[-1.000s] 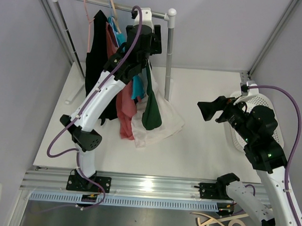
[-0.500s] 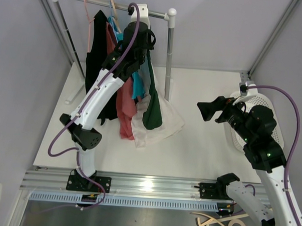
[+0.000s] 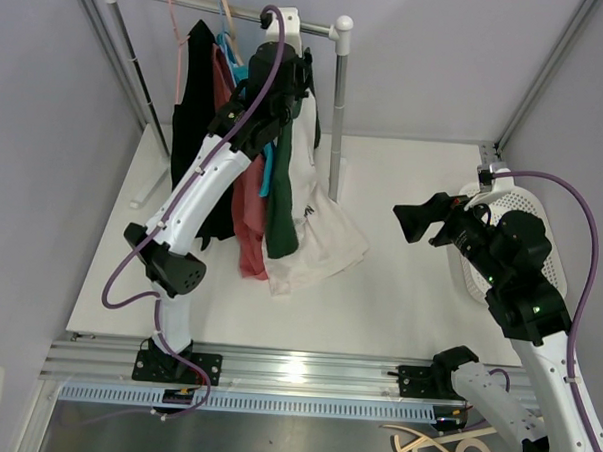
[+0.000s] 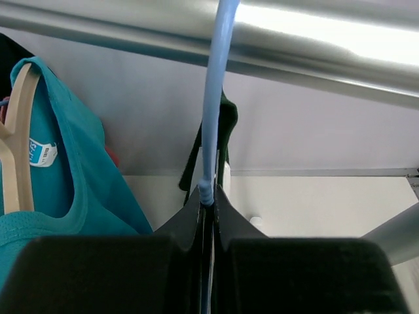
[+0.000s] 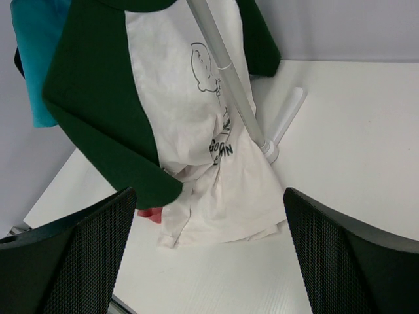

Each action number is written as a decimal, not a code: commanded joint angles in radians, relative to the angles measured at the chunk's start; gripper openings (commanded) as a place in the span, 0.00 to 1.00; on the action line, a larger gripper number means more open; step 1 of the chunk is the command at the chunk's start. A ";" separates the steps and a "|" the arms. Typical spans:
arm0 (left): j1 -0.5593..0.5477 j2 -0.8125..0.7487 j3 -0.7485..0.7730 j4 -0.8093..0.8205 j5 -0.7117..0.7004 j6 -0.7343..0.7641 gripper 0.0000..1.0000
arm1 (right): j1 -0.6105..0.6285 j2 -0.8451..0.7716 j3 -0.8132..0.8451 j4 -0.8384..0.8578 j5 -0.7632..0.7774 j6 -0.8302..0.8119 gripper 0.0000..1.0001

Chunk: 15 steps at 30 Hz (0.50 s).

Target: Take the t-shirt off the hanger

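Observation:
The t-shirt (image 3: 316, 227) is white with dark green sleeves and hangs from a light blue hanger on the rail (image 3: 221, 4); its hem rests bunched on the table. High at the rail, my left gripper (image 3: 286, 73) is shut on the hanger's blue hook (image 4: 213, 118), which rises from between the black fingertips of that gripper (image 4: 208, 197) and curls over the rail (image 4: 294, 39). My right gripper (image 3: 422, 219) hovers open at mid-right, well clear of the rack. In its wrist view the t-shirt (image 5: 190, 85) fills the top, and the gripper (image 5: 209, 196) has nothing between its fingers.
More garments hang to the left on the rail: a black one (image 3: 195, 101), a salmon one (image 3: 250, 219) and a teal one (image 4: 59, 176) on a wooden hanger (image 4: 16, 124). The rack's post (image 3: 338, 107) stands right of the shirt. A white basket (image 3: 527, 211) sits at the far right.
My left gripper has closed on the blue hanger hook. The t-shirt has swung a little left, its green sleeve now over the salmon garment. The right arm has not moved.

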 commanded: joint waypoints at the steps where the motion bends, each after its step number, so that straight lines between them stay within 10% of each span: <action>1: 0.006 -0.026 0.036 0.089 0.018 0.045 0.01 | 0.006 0.001 -0.002 0.021 -0.002 -0.003 1.00; 15: -0.146 -0.173 -0.015 0.445 -0.205 0.429 0.01 | 0.006 0.006 -0.021 0.027 -0.011 -0.004 0.99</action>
